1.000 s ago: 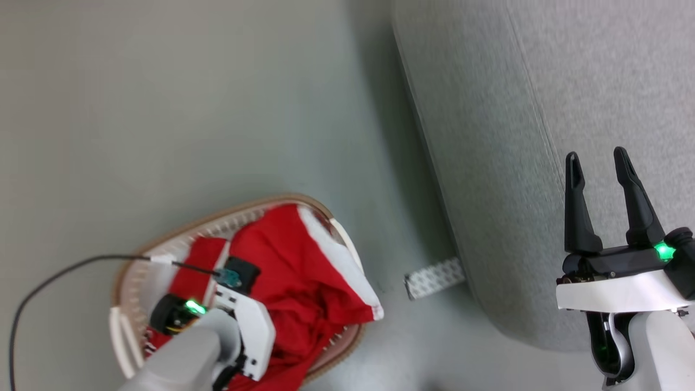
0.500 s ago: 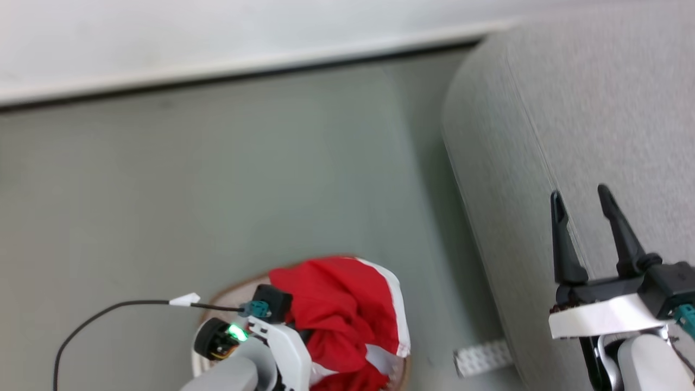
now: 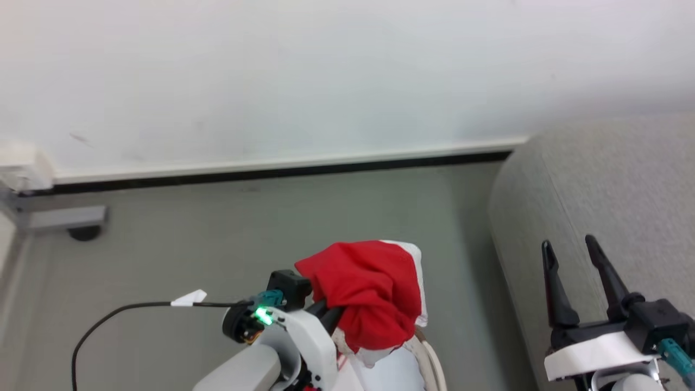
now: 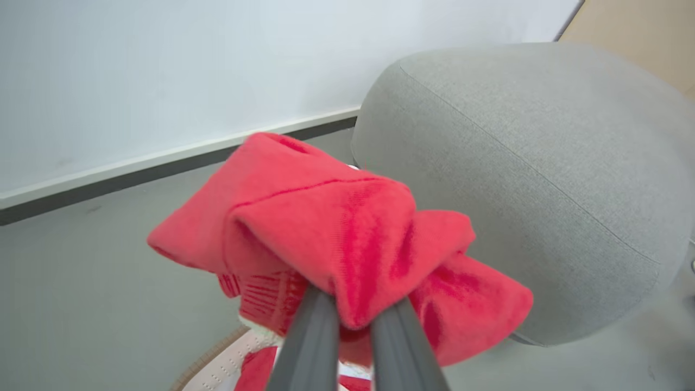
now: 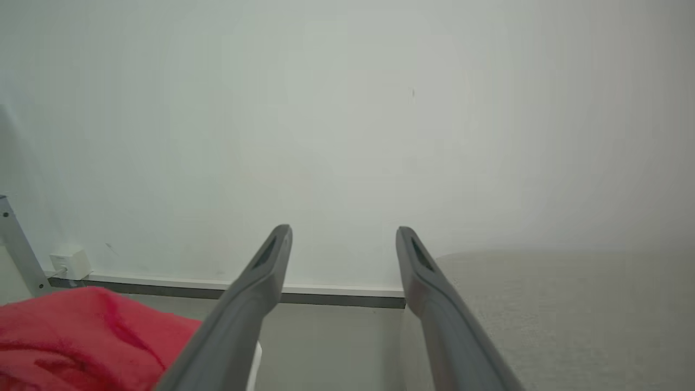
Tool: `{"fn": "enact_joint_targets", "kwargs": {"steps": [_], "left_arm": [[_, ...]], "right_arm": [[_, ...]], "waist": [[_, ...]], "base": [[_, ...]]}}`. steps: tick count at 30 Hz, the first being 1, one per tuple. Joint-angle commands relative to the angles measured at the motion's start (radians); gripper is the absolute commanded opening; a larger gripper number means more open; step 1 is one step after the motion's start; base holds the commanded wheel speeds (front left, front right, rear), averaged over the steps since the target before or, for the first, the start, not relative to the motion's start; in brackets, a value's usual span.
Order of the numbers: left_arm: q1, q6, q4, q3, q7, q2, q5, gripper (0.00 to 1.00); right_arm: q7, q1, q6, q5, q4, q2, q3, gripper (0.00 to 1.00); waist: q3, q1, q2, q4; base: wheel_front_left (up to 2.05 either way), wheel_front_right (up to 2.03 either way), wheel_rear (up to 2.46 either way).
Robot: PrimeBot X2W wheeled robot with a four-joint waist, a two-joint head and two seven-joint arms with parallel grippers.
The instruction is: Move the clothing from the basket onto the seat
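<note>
- Judging by the head view, one load is in transit and none has landed: left gripper (image 3: pixel 330 310) clamped on bunched red clothing (image 3: pixel 369 285), raised left of the seat (image 3: pixel 608 184); right gripper (image 3: pixel 570 252) spread wide, empty, in front of the seat.
- Left wrist view: soft ribbed knit droops beside the seat; more red lies in the basket (image 4: pixel 214 370) below.
- Right wrist view: the visible part of the seat is bare.

The left hand (image 4: pixel 354 317) sits low in the middle of the head view, its two dark fingers pinched together on the clothing (image 4: pixel 326 217), with the pale forearm below. The right hand (image 3: pixel 567 244) stands at lower right, fingers spread wide, pointing up, holding nothing.
</note>
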Motion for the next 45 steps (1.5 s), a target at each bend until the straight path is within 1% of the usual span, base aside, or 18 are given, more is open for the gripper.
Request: {"fn": "enact_joint_targets", "kwargs": {"steps": [1, 7, 12, 21, 28, 30, 38, 40, 45], "left_arm": [[0.012, 0.006, -0.032, 0.031, -0.001, 0.002, 0.031, 0.00], [0.014, 0.018, -0.113, 0.109, -0.001, 0.017, 0.084, 0.00], [0.008, 0.029, -0.201, 0.182, -0.001, 0.030, 0.097, 0.00], [0.012, 0.073, -0.342, 0.261, -0.001, 0.054, 0.100, 0.00], [0.012, 0.090, -0.412, 0.275, 0.013, 0.073, 0.086, 0.00], [0.014, 0.096, -0.425, 0.274, 0.015, 0.081, 0.089, 0.00], [0.024, 0.114, -0.462, 0.274, 0.022, 0.090, 0.086, 0.00], [0.028, 0.116, -0.465, 0.270, 0.021, 0.087, 0.085, 0.00], [0.037, 0.112, -0.461, 0.253, 0.023, 0.074, 0.084, 0.00]], "right_arm": [[0.000, 0.022, -0.002, 0.008, 0.003, -0.004, 0.001, 1.00], [0.000, 0.037, -0.002, 0.029, 0.005, -0.004, 0.035, 1.00], [0.000, 0.051, -0.002, 0.042, 0.011, -0.004, 0.075, 1.00], [0.000, 0.072, -0.002, 0.060, 0.006, -0.004, 0.124, 1.00], [0.000, 0.076, -0.002, 0.066, 0.011, -0.004, 0.168, 1.00], [0.000, 0.069, -0.002, 0.071, 0.002, -0.005, 0.197, 1.00], [0.000, 0.058, -0.002, 0.107, -0.014, -0.034, 0.274, 1.00], [0.000, 0.047, -0.002, 0.119, -0.012, -0.040, 0.305, 1.00], [0.000, 0.003, -0.002, 0.155, 0.015, -0.055, 0.420, 1.00]], "waist": [[-0.051, 0.0001, 0.0000, 0.049], [-0.074, 0.0001, 0.0000, 0.068], [-0.087, 0.0001, 0.0000, 0.084], [-0.104, 0.0001, 0.0000, 0.113], [-0.101, 0.0001, 0.0000, 0.124], [-0.098, 0.0001, 0.0000, 0.125], [-0.098, 0.0001, 0.0000, 0.132], [-0.098, 0.0001, 0.0000, 0.133], [-0.099, 0.0001, 0.0000, 0.139]], "base": [[0.00, 0.00, 0.00], [0.00, 0.00, 0.00], [0.00, 0.00, 0.00], [0.00, 0.00, 0.00], [0.00, 0.00, 0.00], [0.00, 0.00, 0.00], [0.00, 0.00, 0.00], [0.00, 0.00, 0.00], [0.00, 0.00, 0.00]]}}
